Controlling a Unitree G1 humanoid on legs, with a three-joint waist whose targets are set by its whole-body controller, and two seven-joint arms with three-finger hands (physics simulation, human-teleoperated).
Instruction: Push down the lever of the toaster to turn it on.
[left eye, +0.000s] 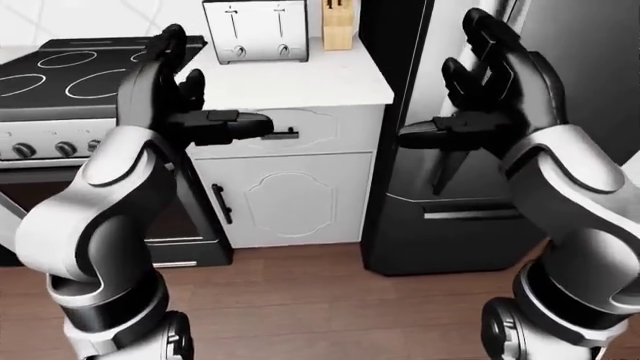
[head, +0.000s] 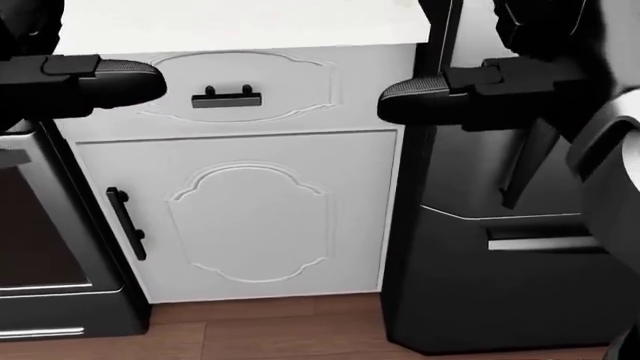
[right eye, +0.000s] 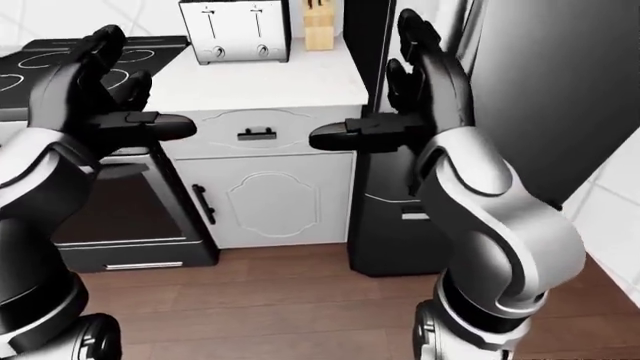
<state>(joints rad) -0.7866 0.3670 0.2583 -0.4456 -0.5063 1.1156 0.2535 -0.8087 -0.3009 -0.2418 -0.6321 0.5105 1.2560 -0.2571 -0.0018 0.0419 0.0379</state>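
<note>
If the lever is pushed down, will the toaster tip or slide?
Tipping seems unlikely: the toaster is wide, low and flat on the counter. It may slide a little, since the metal body looks light. Both levers sit high.

White tabletop (left eye: 300, 82) over a white cabinet (head: 250, 217) with one drawer and a door, both with black handles. Knife block (left eye: 338, 26) upright at the tabletop's top edge. Black stove (left eye: 60, 75) left; dark fridge (left eye: 450, 202) right. Wood floor (left eye: 330, 307) below.

Bare counter (left eye: 300, 82) before toaster (left eye: 256, 30); knife block (left eye: 338, 24) beside
</note>
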